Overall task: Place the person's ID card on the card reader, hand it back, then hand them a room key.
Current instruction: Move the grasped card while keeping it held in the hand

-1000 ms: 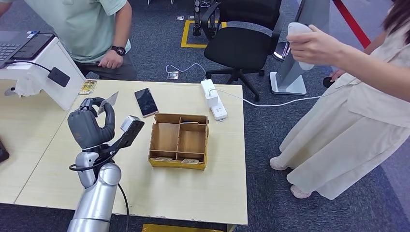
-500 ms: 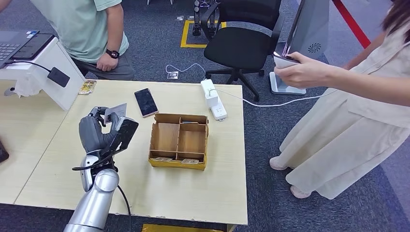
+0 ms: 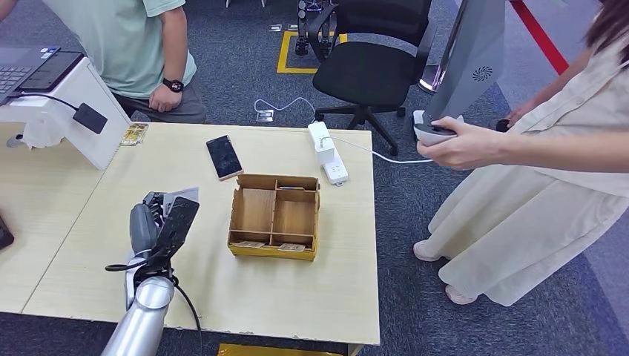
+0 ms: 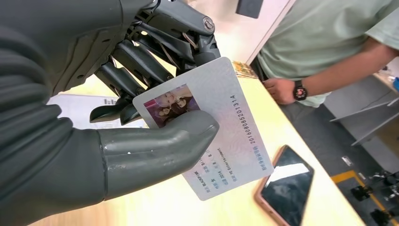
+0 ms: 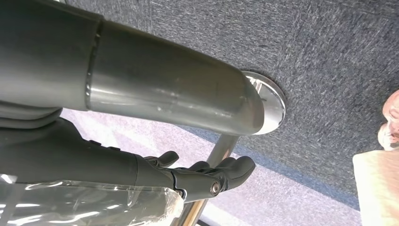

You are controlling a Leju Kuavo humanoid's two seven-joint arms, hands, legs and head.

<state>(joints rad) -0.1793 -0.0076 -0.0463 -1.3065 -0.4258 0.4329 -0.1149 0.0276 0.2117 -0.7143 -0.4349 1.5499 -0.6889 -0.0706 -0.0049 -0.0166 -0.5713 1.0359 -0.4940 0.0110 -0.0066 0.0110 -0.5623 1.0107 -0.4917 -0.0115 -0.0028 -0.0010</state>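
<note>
The ID card (image 4: 207,129) sits pinched between thumb and fingers of the left hand (image 3: 152,219), low over the near-left of the desk (image 3: 297,289); a photo shows, and digits along one edge read roughly 2016080852201314. Just beyond lies a phone (image 3: 224,156), to the right the wooden tray (image 3: 274,215), with bare desk between. The right hand (image 5: 207,176) hangs over carpet, fingers open and nearly straight, holding nothing.

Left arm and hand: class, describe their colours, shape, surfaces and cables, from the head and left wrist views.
The left arm is a smooth silver tube with a black cable looping at the wrist. The left hand is matte dark grey, with a ribbed cover, thick thumb, and slimmer, darker fingers showing metal pins.
</note>
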